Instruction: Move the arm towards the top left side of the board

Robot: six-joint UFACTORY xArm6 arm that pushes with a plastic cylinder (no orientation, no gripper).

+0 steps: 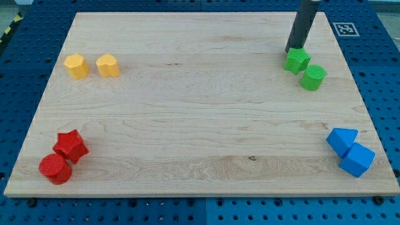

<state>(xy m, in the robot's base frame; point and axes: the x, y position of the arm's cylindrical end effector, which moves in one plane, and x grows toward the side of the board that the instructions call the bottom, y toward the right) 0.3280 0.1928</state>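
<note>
The dark rod is seen at the view's top right, and my tip (292, 50) is set just above the green star block (297, 60) — touching it or nearly so. No gripper is carried by the arm. A green cylinder (313, 77) is placed just beside the star. On the wooden counter (200, 119), two yellow blocks (75, 65) (108, 65) are found at the top left, well apart from the tip. A red star (70, 145) and red cylinder (55, 169) are kept at bottom left; two blue blocks (342, 140) (357, 159) at bottom right. A black-and-white marker tag (344, 29) is seen — no writing can be read
</note>
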